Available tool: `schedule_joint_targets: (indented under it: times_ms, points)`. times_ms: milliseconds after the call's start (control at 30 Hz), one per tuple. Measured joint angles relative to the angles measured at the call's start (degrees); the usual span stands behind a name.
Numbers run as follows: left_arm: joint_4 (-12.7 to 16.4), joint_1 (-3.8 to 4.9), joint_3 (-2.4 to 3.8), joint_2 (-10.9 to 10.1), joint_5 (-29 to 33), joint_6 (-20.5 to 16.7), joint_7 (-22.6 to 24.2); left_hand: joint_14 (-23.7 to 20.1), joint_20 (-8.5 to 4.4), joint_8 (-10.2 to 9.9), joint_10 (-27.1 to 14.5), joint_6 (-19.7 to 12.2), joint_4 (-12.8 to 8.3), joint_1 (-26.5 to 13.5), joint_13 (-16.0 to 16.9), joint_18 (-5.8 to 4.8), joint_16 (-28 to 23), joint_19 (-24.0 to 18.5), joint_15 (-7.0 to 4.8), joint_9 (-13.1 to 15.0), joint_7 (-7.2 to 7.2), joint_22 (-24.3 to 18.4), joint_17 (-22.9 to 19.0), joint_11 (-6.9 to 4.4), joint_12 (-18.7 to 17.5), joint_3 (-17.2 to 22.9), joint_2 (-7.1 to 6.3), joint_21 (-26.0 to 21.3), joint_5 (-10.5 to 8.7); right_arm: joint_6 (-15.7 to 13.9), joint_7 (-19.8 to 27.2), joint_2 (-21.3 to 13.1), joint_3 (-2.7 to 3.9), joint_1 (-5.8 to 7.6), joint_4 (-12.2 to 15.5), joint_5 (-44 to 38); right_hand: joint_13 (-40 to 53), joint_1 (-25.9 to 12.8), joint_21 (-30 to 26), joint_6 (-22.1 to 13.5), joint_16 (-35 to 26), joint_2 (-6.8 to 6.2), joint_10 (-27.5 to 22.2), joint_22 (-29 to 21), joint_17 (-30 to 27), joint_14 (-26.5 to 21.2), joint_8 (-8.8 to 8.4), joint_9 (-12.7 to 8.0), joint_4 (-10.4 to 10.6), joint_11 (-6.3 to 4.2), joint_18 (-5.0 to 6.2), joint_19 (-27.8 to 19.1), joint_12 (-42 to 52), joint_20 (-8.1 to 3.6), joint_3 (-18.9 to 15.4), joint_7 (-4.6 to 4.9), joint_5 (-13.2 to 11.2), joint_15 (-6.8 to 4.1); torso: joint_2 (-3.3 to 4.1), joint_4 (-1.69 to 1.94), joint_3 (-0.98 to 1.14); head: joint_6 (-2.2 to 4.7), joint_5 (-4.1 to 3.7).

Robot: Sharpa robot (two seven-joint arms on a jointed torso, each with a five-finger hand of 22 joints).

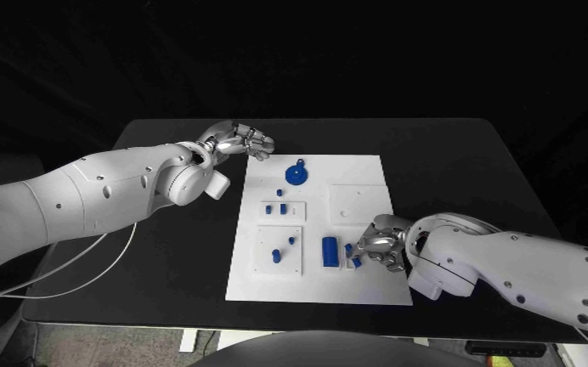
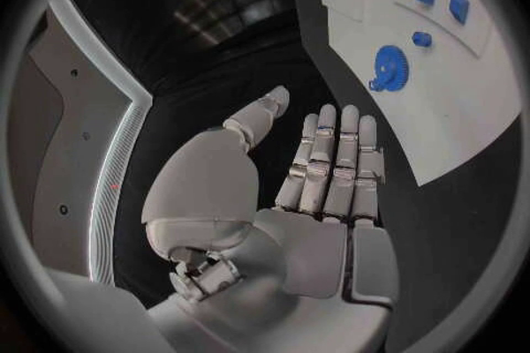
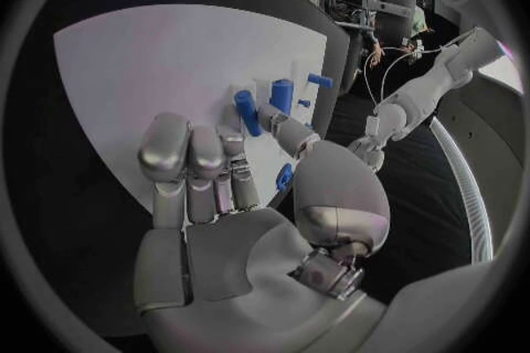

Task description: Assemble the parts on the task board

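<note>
Blue parts (image 1: 330, 251) lie on the white board (image 1: 368, 286) at frame centre; right hand (image 1: 379, 248) curls over one, grip unclear — a nudge could scatter them. Left hand (image 1: 241, 140) hovers spread, empty.

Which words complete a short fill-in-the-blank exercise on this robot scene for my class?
1. The task board is coloured ____.
2. The gear-shaped part is coloured ____.
3. The hand hovering beyond the board's far corner, holding nothing, is the robot's ____ hand.
4. The right hand is at the board's ____ edge, close to the robot.

Missing words: white; blue; left; near
</note>
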Motion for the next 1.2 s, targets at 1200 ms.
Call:
schedule_joint_targets:
  times_ms: [1200]
  points:
    - [0.0, 0.00, -0.01, -0.1, 0.0, 0.1, -0.4, 0.0, 0.00, 0.0, 0.0, 0.0, 0.0, 0.0, 0.0, 0.00, 0.0, 0.0, 0.00, 0.0, 0.00, 0.0, 0.1, 0.00, 0.0, 0.0, 0.00, 0.0, 0.00, 2.6, 0.7, -1.3, 0.01, -0.01, 1.0, -1.3, 0.1, -4.6, 0.0, 0.2, 0.0, -4.45, 0.1, 0.0, 0.4, -0.2, -0.04, -0.1, 6.2, -0.13, 0.31, 0.0, 0.0, -0.65, -2.6, -0.19, -3.3, -0.18, -0.01, -0.03, 0.08, -0.24, 0.29]
